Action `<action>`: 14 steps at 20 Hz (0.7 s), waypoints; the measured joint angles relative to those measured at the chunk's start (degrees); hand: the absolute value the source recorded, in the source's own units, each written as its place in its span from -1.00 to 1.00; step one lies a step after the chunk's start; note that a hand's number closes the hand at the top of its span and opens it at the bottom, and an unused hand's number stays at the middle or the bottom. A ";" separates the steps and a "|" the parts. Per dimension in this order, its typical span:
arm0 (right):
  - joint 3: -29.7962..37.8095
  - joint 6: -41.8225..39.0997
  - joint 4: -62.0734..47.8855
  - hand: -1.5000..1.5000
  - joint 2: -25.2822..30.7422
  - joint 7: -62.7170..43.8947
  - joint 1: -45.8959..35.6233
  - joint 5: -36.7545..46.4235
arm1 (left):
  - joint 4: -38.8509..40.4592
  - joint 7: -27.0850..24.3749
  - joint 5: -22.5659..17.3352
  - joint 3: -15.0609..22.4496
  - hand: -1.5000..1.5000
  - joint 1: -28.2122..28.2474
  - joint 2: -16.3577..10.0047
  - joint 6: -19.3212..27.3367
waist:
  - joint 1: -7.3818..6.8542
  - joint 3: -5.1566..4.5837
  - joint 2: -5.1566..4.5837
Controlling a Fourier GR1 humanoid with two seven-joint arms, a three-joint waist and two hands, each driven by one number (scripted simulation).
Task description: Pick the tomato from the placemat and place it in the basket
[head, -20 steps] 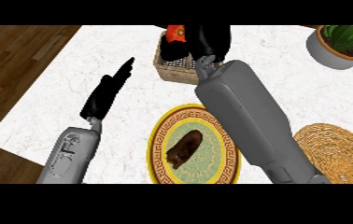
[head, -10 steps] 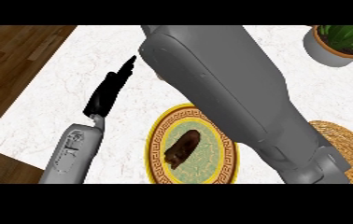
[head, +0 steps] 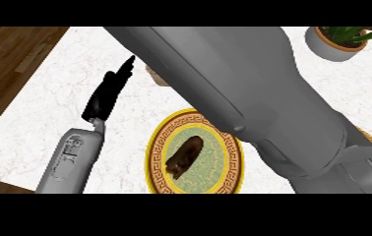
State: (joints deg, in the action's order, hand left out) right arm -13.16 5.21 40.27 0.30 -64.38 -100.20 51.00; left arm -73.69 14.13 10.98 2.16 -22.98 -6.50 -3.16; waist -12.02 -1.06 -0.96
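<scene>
Grey right forearm blocks centre; left hand straight-fingered beside plate; plant top-right.

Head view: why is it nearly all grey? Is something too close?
In the head view the right forearm seems very near the camera, so it looks huge and hides much of the counter; the left hand and yellow-rimmed plate show plainly beside it.

Bright, even light — soft highlights along the right forearm.
</scene>
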 measured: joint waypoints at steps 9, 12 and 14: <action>1.78 -5.58 -16.09 1.00 0.14 -0.35 -10.03 -1.50 | -0.43 -0.07 -0.89 -2.51 0.00 0.89 -1.38 0.72 | 3.55 0.38 -0.18; 2.30 -6.14 -19.77 1.00 0.14 0.65 -11.83 -2.22 | -1.30 -0.40 -1.27 -3.20 0.00 2.17 -1.93 0.74 | 4.40 0.50 -0.19; 2.55 -6.25 -21.46 1.00 0.11 1.65 -12.68 -3.07 | -1.51 -0.81 -1.43 -3.36 0.00 2.82 -2.02 0.66 | 4.88 0.55 -0.24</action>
State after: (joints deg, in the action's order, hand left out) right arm -10.61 -1.03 18.81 0.41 -62.73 -112.88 47.93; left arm -75.20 13.32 9.55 -1.20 -20.16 -8.52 -2.50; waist -7.15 -0.51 -1.21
